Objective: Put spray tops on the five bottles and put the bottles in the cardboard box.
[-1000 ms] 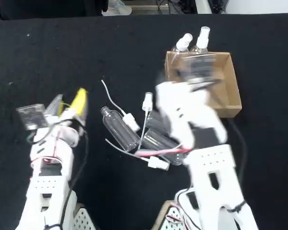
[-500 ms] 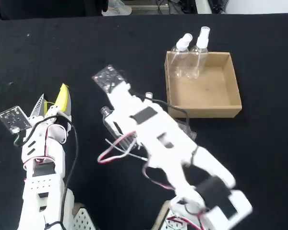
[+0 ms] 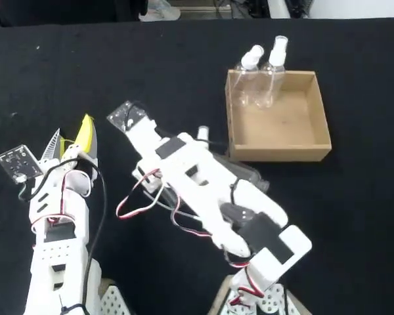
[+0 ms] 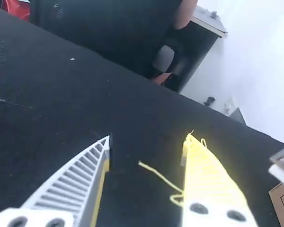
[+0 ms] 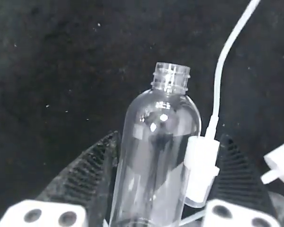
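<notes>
Now I'm hovering the right gripper (image 5: 169, 139), jaws wide, astride the uncapped bottle (image 5: 154, 161) near the cardboard box (image 3: 276, 155), worrying that closing could pinch the loose spray top (image 5: 201, 165) alongside and skew the grasp.

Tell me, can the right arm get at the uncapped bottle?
Probably yes: the right gripper is open around the bottle, though a spray top lies against it inside the fingers.
</notes>
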